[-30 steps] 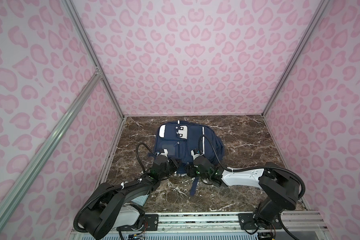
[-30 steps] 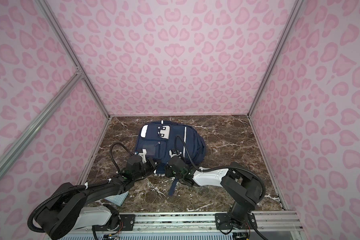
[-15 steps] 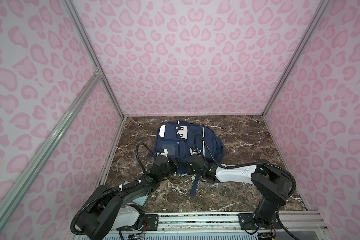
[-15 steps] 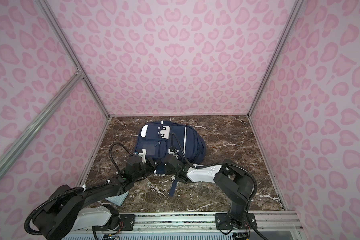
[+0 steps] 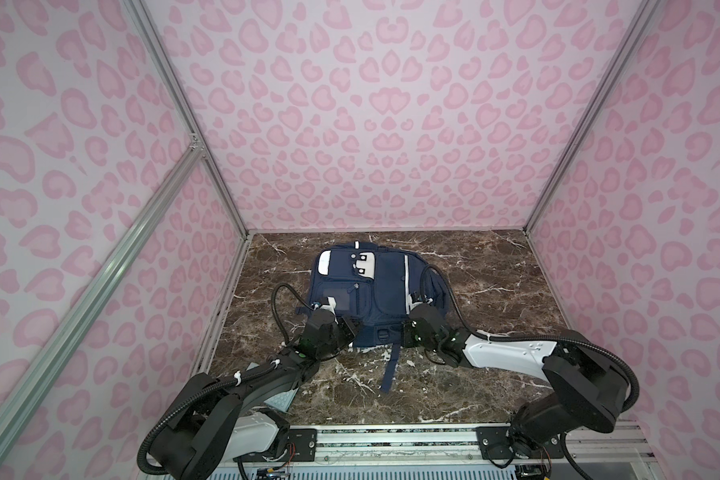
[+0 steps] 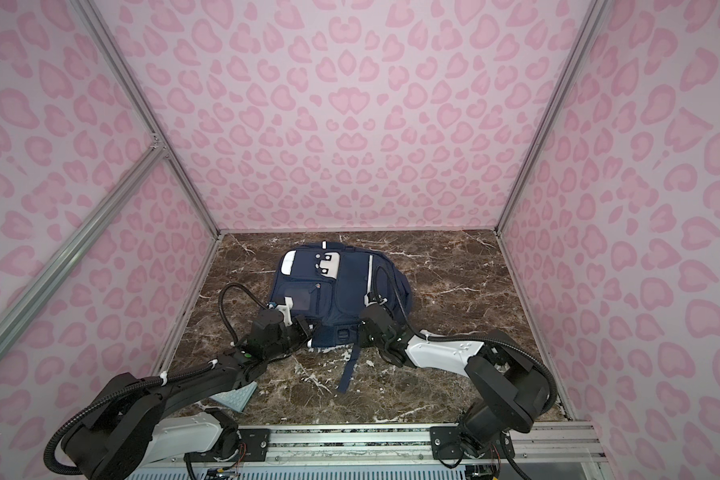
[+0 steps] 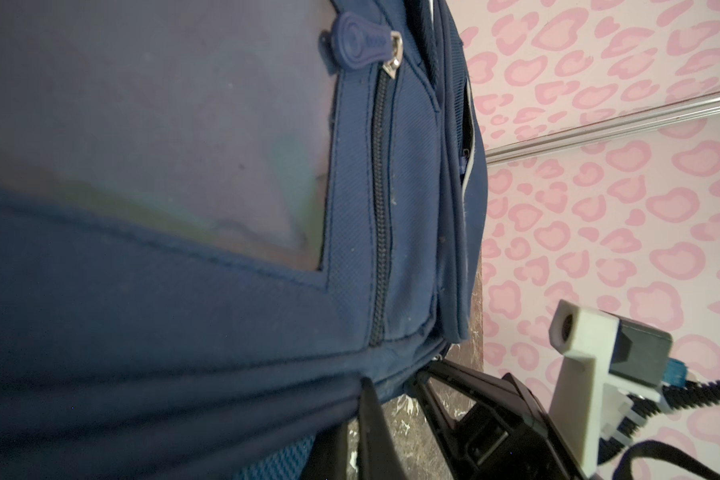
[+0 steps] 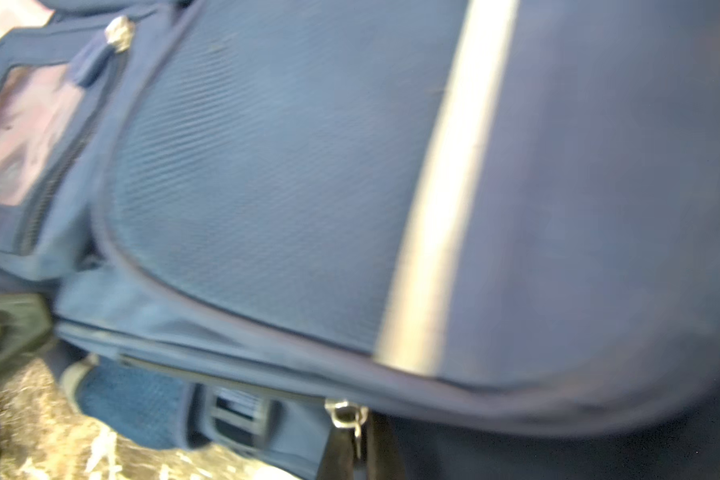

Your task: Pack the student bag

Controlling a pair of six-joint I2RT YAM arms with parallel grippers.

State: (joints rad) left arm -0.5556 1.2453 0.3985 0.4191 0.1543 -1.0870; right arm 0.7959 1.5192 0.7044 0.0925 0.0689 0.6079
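Right wrist: student bag (image 8: 267,174) (zip pull (image 8: 346,413)) in right end effector (image 8: 356,440).

A light-blue pouch (image 6: 235,397) lies on the brown marble tabletop (image 6: 454,299), pink-patterned walls (image 6: 350,124) around.

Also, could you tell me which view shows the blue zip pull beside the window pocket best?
The left wrist view: the zip pull is close, sharp and unobstructed. The right wrist view shows it blurred; in both top views it is only a speck.
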